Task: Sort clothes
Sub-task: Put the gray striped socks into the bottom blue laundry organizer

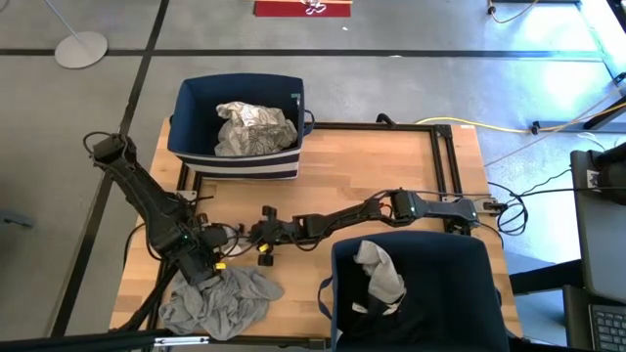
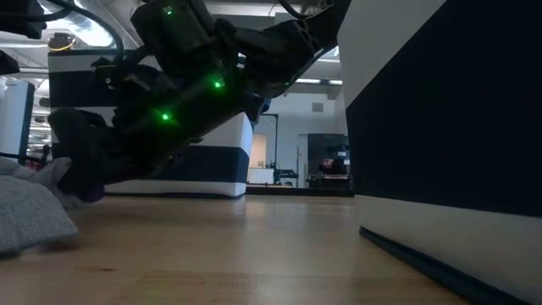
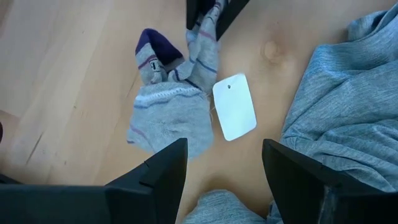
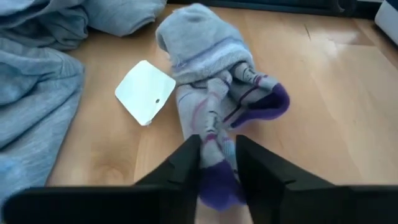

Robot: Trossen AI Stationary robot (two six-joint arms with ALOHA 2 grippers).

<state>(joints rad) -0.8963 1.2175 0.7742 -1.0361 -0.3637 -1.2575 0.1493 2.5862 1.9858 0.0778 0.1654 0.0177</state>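
Socks [image 4: 214, 93], a grey pair with purple toes and a white tag [image 4: 144, 91], lie on the bench [image 1: 391, 166] just beside the grey garment [image 1: 220, 298]. The right hand [image 4: 216, 155] is closed on the pair's purple end; the left hand [image 3: 221, 168] hovers above with fingers spread, gripping nothing. The step looks like picking the socks for sorting; next, lifting them toward a bin [image 1: 240, 103]. Wrist views show this grip; the low view hides it behind the arms.
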